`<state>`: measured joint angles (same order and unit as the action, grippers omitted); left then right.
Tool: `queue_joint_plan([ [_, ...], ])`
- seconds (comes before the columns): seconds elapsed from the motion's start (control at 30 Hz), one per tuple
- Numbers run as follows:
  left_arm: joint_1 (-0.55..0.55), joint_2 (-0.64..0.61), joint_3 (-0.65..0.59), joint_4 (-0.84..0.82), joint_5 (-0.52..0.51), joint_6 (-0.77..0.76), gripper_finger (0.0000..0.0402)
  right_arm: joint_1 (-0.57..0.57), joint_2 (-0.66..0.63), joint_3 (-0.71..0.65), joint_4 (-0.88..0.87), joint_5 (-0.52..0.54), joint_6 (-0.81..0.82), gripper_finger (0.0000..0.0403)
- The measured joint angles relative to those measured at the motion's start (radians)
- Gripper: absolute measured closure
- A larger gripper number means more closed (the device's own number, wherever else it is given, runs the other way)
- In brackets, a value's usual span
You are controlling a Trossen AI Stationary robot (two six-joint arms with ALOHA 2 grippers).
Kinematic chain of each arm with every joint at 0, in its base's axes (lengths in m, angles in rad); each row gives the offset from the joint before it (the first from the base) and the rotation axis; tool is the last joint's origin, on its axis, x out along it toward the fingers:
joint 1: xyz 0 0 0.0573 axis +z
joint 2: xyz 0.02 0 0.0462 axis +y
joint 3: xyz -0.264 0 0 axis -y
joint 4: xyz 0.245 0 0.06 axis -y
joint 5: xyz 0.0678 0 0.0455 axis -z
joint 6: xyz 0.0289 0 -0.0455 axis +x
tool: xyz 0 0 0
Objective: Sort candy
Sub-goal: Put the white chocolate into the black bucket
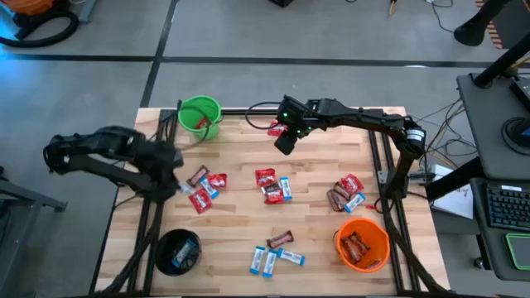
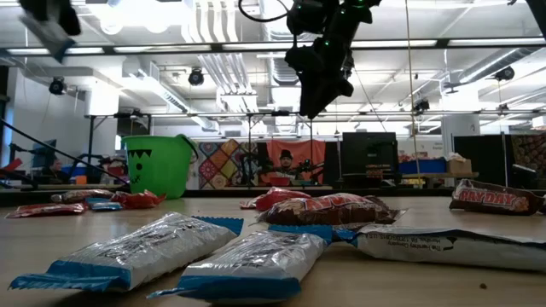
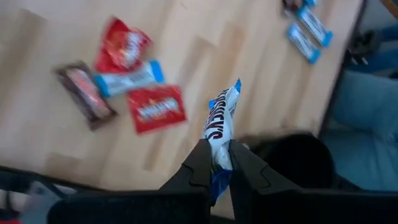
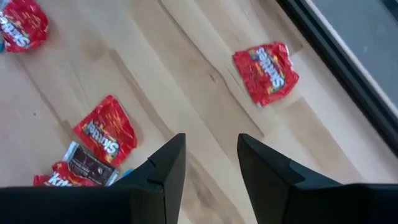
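My left gripper (image 3: 216,163) is above the table's left side (image 1: 170,170), shut on a blue-and-white candy packet (image 3: 221,118). Below it lie red packets (image 3: 156,109), a brown bar (image 3: 85,93) and another blue-and-white packet (image 3: 127,79). My right gripper (image 4: 211,158) is open and empty above the table's far middle (image 1: 286,141), high over the table in the low view (image 2: 320,81). A red packet (image 4: 266,71) lies beyond its fingertips, and another red packet (image 4: 106,130) lies to one side. More candies lie flat at the table's middle (image 1: 272,186). My left gripper pinches the blue-and-white packet between its two fingers near one end (image 3: 217,148). The fingers come from above, slanting down. The rest of the packet sticks out past the fingertips, clear of the table, and a short blue end (image 3: 214,183) shows behind them.
A green bucket (image 1: 200,116) stands at the far left, a black bucket (image 1: 178,251) at the near left and an orange bucket (image 1: 362,242) at the near right. Candy groups lie at the right (image 1: 346,193) and the near middle (image 1: 272,255). The black bucket also shows in the left wrist view (image 3: 292,162).
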<state>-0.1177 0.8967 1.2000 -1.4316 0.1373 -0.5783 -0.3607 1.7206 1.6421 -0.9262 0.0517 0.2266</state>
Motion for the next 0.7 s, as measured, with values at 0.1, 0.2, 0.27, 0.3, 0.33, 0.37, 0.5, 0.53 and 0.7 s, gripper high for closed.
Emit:
queue_joint_plan([
  [0.1, -0.136, 0.0, -0.003, 0.033, -0.068, -0.112, 0.0401, 0.0, 0.0, 0.0, -0.044, -0.001, 0.016, 0.027],
  [0.2, -0.243, 0.01, -0.009, 0.063, -0.075, -0.236, 0.0401, 0.001, 0.0, 0.0, -0.094, -0.002, 0.026, 0.0273],
  [0.27, -0.315, 0.02, -0.018, 0.066, -0.059, -0.323, 0.0401, 0.0, 0.0, 0.0, -0.118, -0.002, 0.025, 0.0275],
  [0.3, -0.35, 0.025, -0.025, 0.069, -0.048, -0.364, 0.0401, 0.0, 0.0, -0.001, -0.127, -0.002, 0.022, 0.0275],
  [0.33, -0.385, 0.031, -0.033, 0.07, -0.038, -0.409, 0.0401, 0.0, 0.0, -0.002, -0.134, -0.002, 0.019, 0.0275],
  [0.37, -0.42, 0.038, -0.04, 0.071, -0.028, -0.452, 0.0401, 0.0, 0.0, -0.002, -0.142, -0.002, 0.015, 0.0275],
  [0.5, -0.543, 0.067, -0.06, 0.127, -0.008, -0.606, 0.0401, -0.002, 0.0, -0.01, -0.149, -0.001, -0.002, 0.0275],
  [0.53, -0.566, 0.078, -0.062, 0.159, -0.015, -0.631, 0.0401, -0.002, 0.0, -0.013, -0.151, -0.001, -0.002, 0.0275],
  [0.7, -0.626, 0.154, -0.064, 0.256, -0.021, -0.683, 0.0401, -0.002, 0.001, -0.015, -0.15, -0.001, -0.002, 0.0275],
])
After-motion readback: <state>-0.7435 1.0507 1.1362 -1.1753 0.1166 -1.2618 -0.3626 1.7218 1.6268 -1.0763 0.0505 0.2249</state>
